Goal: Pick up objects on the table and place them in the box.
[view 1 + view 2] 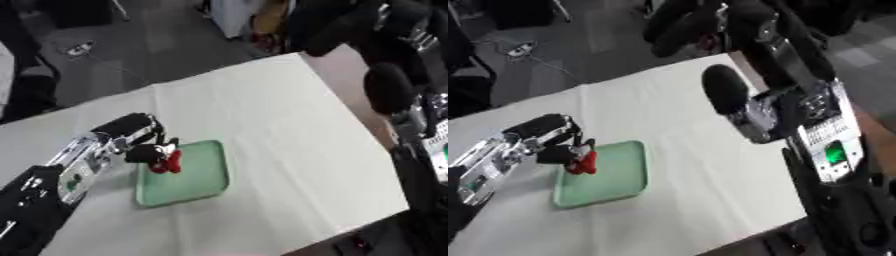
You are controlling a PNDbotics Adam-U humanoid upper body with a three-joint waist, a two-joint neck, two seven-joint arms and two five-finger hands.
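Over green tray (194, 186), left hand (147, 151) gripping red object (168, 162)

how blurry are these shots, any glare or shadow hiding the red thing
Left eye view: soft all over, the red thing in the left hand shows only as a blob above the green tray. Right eye view: equally soft, the right arm looms blurred; no glare or shadow hides it.
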